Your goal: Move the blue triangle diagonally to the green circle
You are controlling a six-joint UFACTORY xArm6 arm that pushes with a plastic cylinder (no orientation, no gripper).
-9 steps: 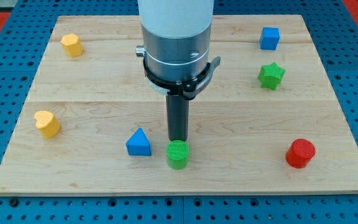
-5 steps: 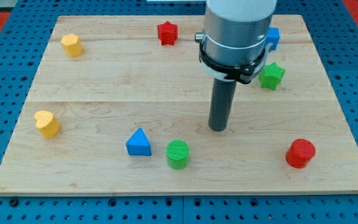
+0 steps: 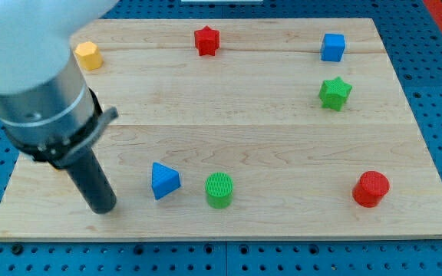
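The blue triangle [image 3: 164, 180] lies on the wooden board [image 3: 229, 100] near the view's bottom, left of centre. The green circle [image 3: 219, 190] stands just to its right, a small gap between them. My tip [image 3: 103, 208] is on the board to the left of the blue triangle, near the bottom left edge, apart from it. The arm's body covers the board's left side.
A yellow block [image 3: 88, 55] shows at the top left, partly behind the arm. A red star [image 3: 206, 40] sits at the top middle, a blue cube [image 3: 332, 47] at the top right, a green star [image 3: 334, 93] below it, a red cylinder [image 3: 371, 188] at the bottom right.
My tip swung from the right of the green circle across to the bottom left of the board. The blue triangle has turned and shifted slightly. The yellow heart at the left is now hidden.
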